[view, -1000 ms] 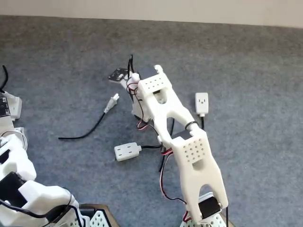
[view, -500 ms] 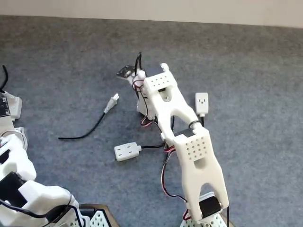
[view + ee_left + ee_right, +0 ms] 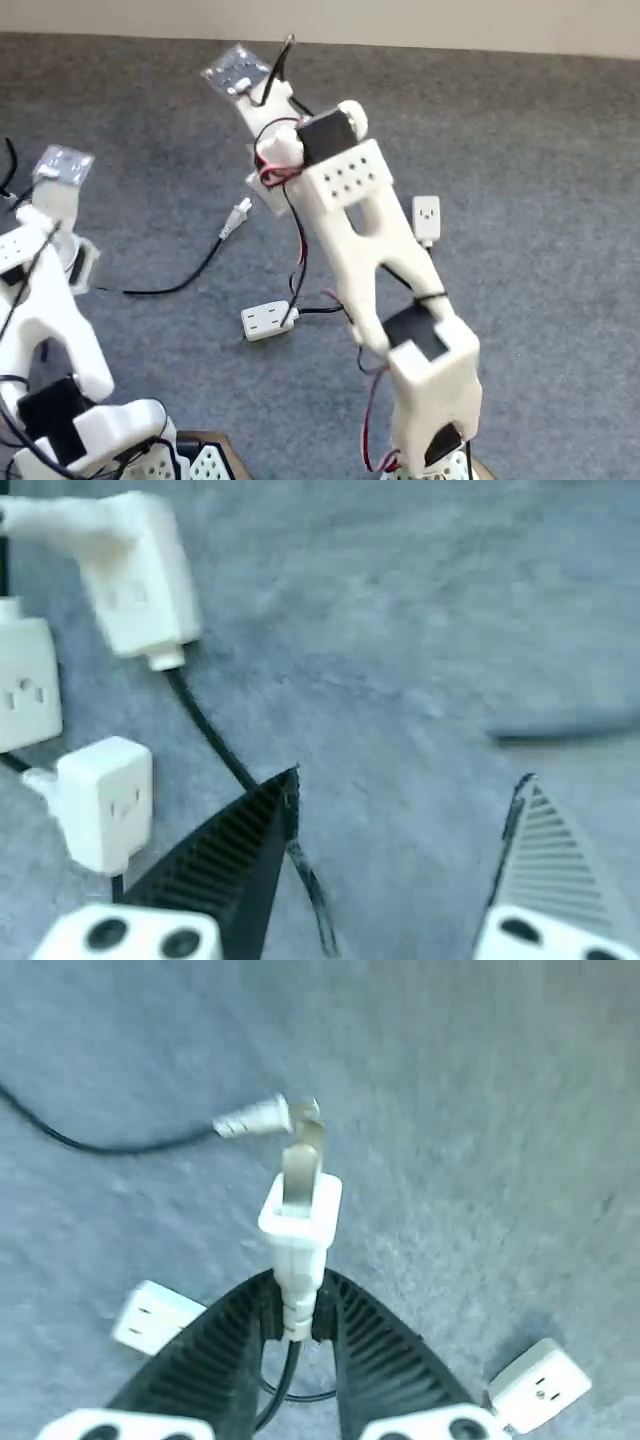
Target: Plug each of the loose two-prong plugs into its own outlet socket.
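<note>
Right gripper (image 3: 297,1295) clamps the two-prong plug (image 3: 300,1222) by its neck, prongs leading, so square those blades to the white outlet socket (image 3: 150,1317) before pushing!

I can't make out any readable text, label, number or sign on anything here.

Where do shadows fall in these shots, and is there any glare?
High view: soft, even light on the carpet, no glare. Left wrist view: a dark band, a blurred cord rather than a shadow, on the carpet beyond the open left hand. Right wrist view: a small shadow beside one socket; no glint on the held plug.
</note>
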Tool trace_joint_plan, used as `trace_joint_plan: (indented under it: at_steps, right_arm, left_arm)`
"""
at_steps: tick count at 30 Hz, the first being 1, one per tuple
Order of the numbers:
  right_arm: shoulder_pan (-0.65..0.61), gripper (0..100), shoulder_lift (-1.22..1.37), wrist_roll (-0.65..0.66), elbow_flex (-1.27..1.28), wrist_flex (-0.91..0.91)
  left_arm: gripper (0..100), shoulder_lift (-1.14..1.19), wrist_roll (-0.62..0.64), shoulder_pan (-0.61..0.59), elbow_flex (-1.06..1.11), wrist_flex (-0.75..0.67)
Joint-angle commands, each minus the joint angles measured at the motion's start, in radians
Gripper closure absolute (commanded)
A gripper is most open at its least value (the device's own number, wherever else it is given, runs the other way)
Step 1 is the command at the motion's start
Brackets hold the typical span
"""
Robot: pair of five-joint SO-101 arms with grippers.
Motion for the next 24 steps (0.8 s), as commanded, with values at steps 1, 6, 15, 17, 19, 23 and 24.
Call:
trace_joint_plan:
  at_steps: [1,6,15,17,19,23,24]
  right_arm:
    - [-0.038,99.1,-0.205,-0.046,-0.053,0.025]
    - [-0.035,99.1,-0.275,-0.051,-0.051,0.065]
    - [-0.005,99.1,-0.323,-0.081,-0.053,-0.070]
    - [0.015,99.1,-0.328,-0.083,-0.053,-0.136]
    - [0.036,99.1,-0.332,-0.080,-0.065,-0.147]
    - [0.048,99.1,-0.401,-0.068,-0.124,-0.127]
    - [0.061,99.1,-0.430,-0.058,-0.139,-0.127]
  left_arm:
    - [67,-0.087,-0.005,0.108,-0.131,0.213]
    - [67,-0.160,-0.005,0.165,-0.140,0.304]
    - [67,-0.076,-0.006,0.145,-0.150,0.299]
    - [67,-0.054,-0.008,0.143,-0.150,0.299]
    - [67,-0.044,-0.009,0.143,-0.151,0.298]
    - [67,-0.031,-0.009,0.139,-0.143,0.247]
    - [67,-0.031,-0.009,0.139,-0.139,0.242]
